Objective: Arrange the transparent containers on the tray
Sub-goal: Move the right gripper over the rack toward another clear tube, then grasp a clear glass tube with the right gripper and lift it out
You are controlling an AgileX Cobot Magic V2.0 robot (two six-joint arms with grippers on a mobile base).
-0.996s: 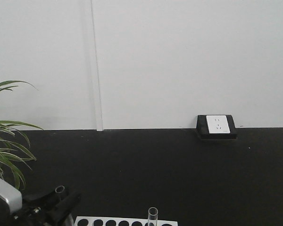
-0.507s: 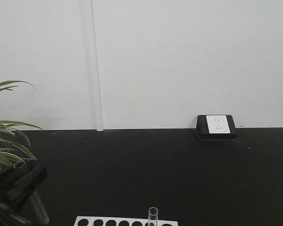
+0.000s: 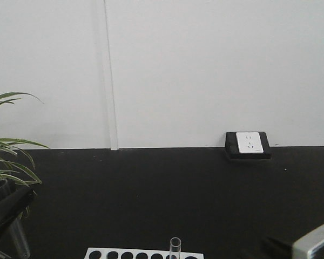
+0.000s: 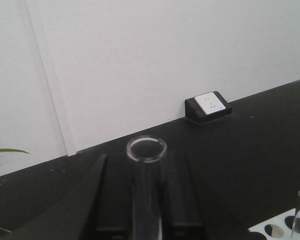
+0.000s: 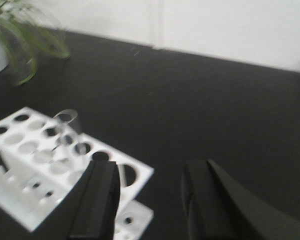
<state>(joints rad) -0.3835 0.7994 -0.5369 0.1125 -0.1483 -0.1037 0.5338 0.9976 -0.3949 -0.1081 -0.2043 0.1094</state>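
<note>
1. The left gripper [image 4: 140, 165] was closed tight on 1 clear test tube [image 4: 146, 150]. A black finger [image 4: 85, 200] pressed on each side of the glass.
2. In the front view, this gripper was low at the left edge. The test tube it held stood almost straight up, leaning a little. Its round rim was on top and its other end pointed down at the black surface [image 3: 167, 194].
3. A second test tube [image 3: 175, 248] stood upright in 1 hole of the white rack [image 3: 124, 253]. It was toward the right end of the rack.
4. The rack sat on the surface at the bottom middle of the front view. It was well apart from the tube in the left gripper.
5. The right gripper [image 5: 152, 200] was wide open, with nothing between its 2 dark fingers. In its own view it was near the rack, and the rack lay to its left.
6. A green plant [image 3: 8, 162] stood at the left, behind the left gripper.
7. A white socket [image 3: 248, 142] in a black box sat at the back of the surface, against the white wall [image 3: 205, 70].
</note>
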